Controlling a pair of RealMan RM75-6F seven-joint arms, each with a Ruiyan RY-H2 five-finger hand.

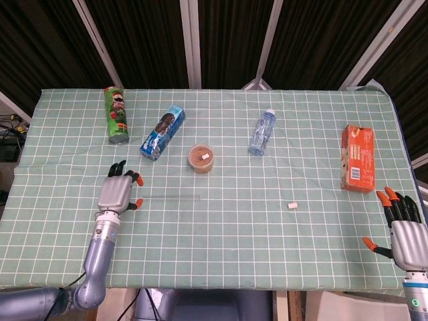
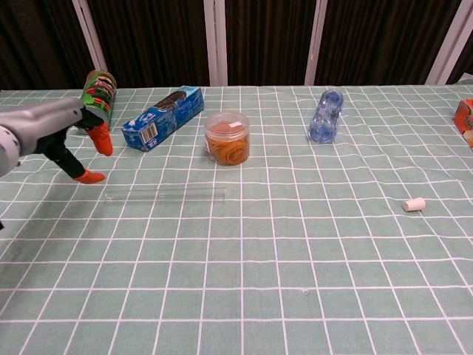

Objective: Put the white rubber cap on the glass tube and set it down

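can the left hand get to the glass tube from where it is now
Probably yes. The left hand is open and hovers just beyond the near end of the glass tube, which lies flat on the table with bare cloth around it. Nothing stands between them.

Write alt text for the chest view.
The robot's left hand, fingers spread, hovers just left of a clear glass tube lying on a green checked tablecloth. A small white cap lies apart at the right.

Table (image 1: 221, 234): green checked cloth (image 2: 244, 296), creased.
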